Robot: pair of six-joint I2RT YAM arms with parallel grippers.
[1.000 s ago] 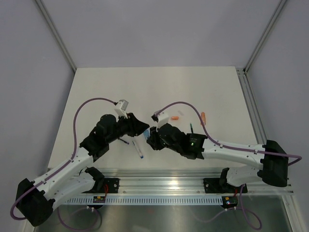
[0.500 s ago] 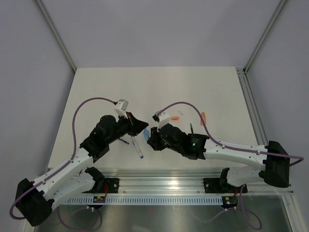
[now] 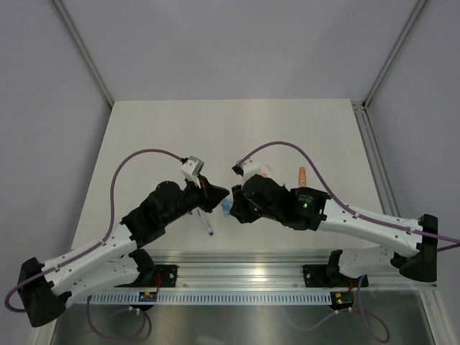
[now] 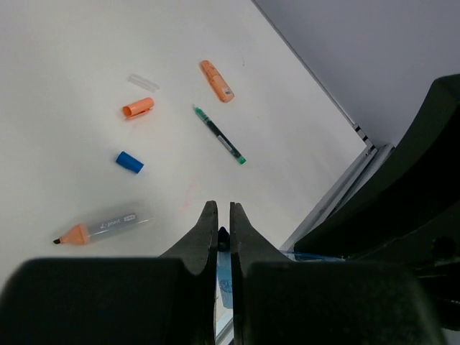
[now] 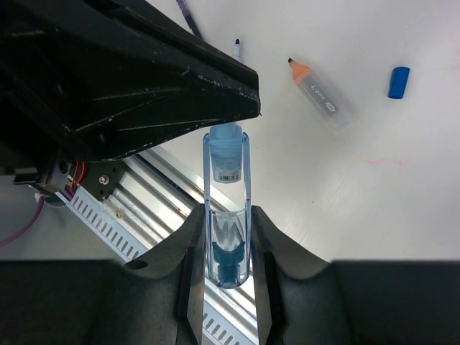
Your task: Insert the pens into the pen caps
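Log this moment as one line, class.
left gripper: shut | right gripper: shut on light blue pen | lying loose: blue cap, orange cap

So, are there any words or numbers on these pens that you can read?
Nothing can be read for sure.
On the light blue pen: a barcode sticker, its digits too small to read.
On the grey marker: dark print along the barrel, too small to read.
On the green-tipped pen: dark marks, too blurred to read.
On the orange marker: a small label, too small to read.
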